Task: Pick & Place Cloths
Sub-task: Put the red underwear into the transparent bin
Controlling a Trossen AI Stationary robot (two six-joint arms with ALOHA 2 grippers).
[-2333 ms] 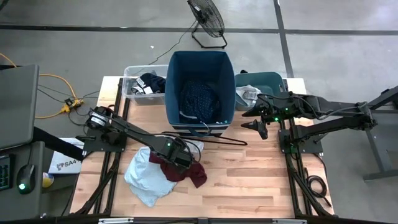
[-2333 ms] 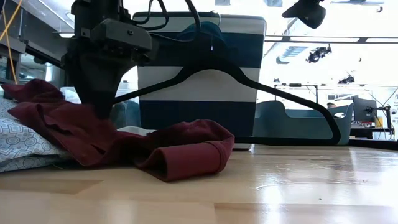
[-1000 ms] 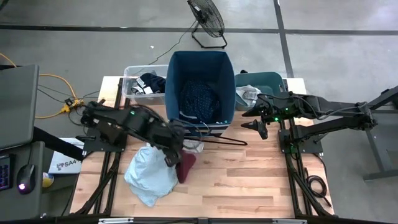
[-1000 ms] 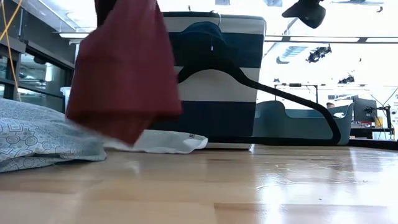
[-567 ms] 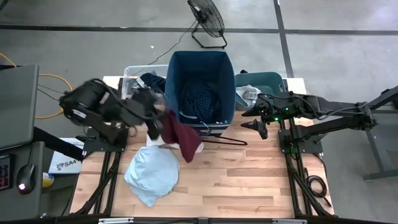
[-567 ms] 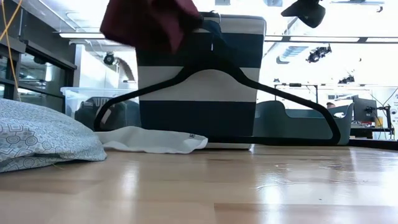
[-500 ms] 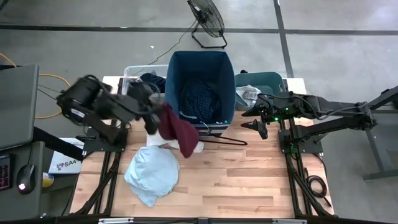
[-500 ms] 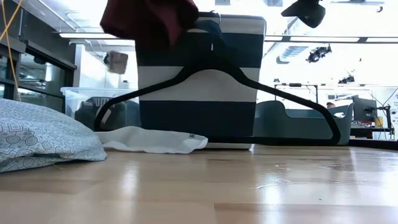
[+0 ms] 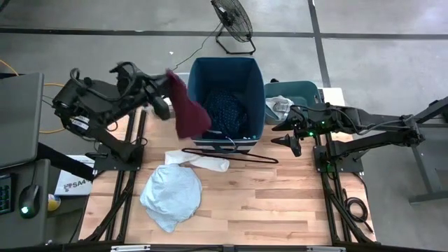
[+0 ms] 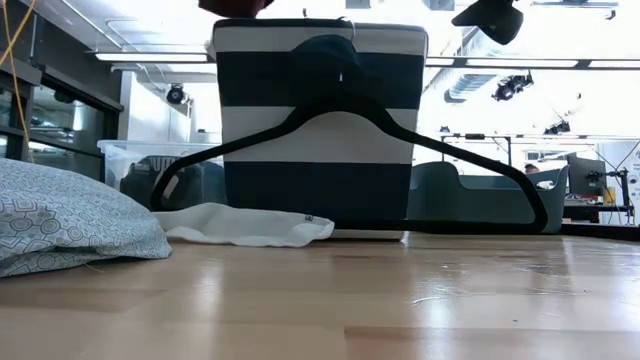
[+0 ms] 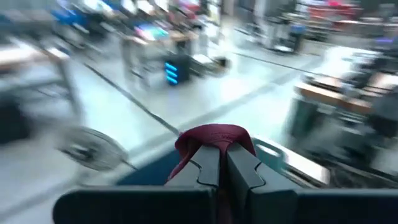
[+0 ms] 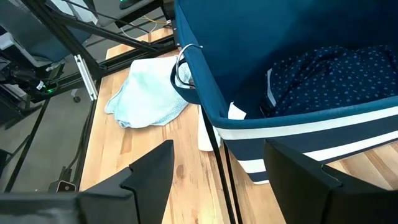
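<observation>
Left of the tall navy bin (image 9: 225, 70), the left gripper (image 9: 168, 75) is raised above the table (image 9: 280, 203) with its fingers (image 11: 208, 168) pinched together on the maroon cloth (image 9: 187, 105), which hangs from them at the bin's left rim, partly over the wall. Just behind that arm, touching the bin's left side, a clear plastic tub (image 9: 148, 84) is mostly hidden by the arm and the hanging cloth. In front of the bin, toward its left corner, the pale blue-grey cloth (image 9: 171, 194) lies bunched on the wood, and the white cloth (image 9: 199, 161) lies between it and the bin's base. A thin black hanger (image 9: 231, 155) hangs upright against the bin's front wall, partly over the white cloth. Inside the bin the navy white-dotted cloth (image 9: 225, 110) lies on the bottom. To the bin's right a teal tub (image 9: 304, 89) holds a pale garment (image 9: 278, 106). The right gripper (image 9: 288, 136) hangs beside the bin's right front corner, fingers set wide apart and holding nothing.
</observation>
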